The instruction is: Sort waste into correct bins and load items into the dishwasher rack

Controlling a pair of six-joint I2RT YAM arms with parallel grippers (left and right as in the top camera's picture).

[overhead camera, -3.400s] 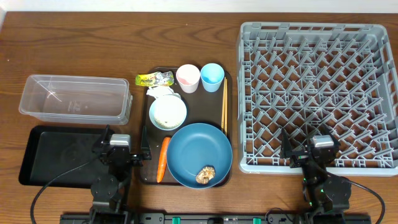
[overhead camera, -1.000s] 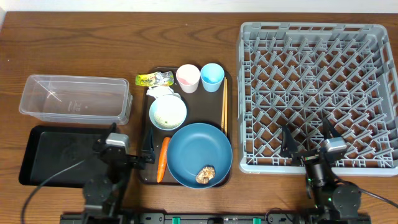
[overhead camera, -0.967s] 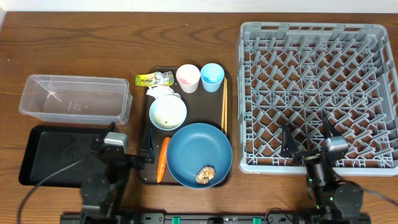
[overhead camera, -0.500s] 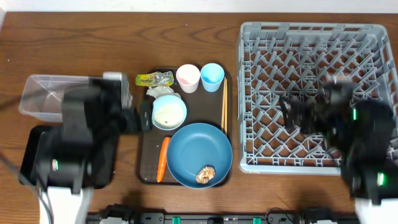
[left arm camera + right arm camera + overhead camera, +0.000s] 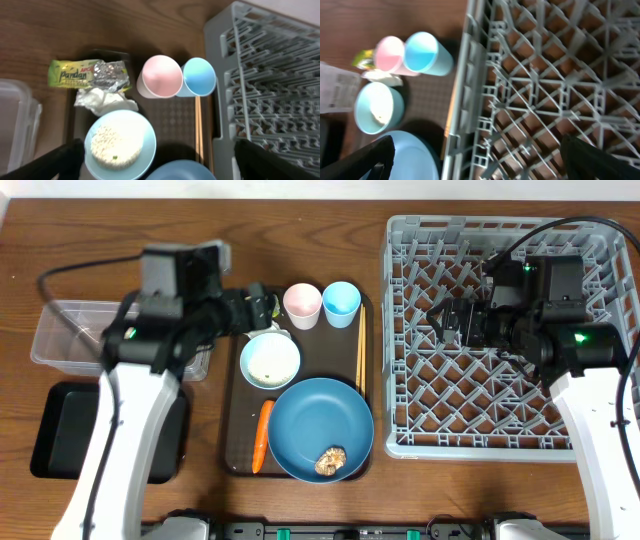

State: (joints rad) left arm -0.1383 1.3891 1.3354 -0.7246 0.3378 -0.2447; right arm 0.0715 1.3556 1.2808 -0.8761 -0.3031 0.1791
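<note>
Overhead, you have the left gripper (image 5: 252, 308) hanging above the far-left corner of the brown serving tray (image 5: 236, 420), fingers spread wide with nothing between them. The right gripper (image 5: 452, 322), equally spread and empty, sits right of that tray, over the grey rack (image 5: 590, 280). On the tray, the pink cup (image 5: 302, 305) and blue cup (image 5: 341, 303) stand at the far edge and the chopsticks (image 5: 360, 345) lie along the right side. The bowl (image 5: 270, 360) of rice sits left of centre. The blue plate (image 5: 320, 420) at the near end carries the brown lump (image 5: 330, 460), with the carrot (image 5: 261, 435) at near left. The wrapper (image 5: 87, 74) and crumpled paper (image 5: 102, 100) lie at the far-left corner, the wrapper seemingly overhanging the edge. The clear tub (image 5: 70, 340) and black bin (image 5: 60, 440) lie left of the tray
</note>
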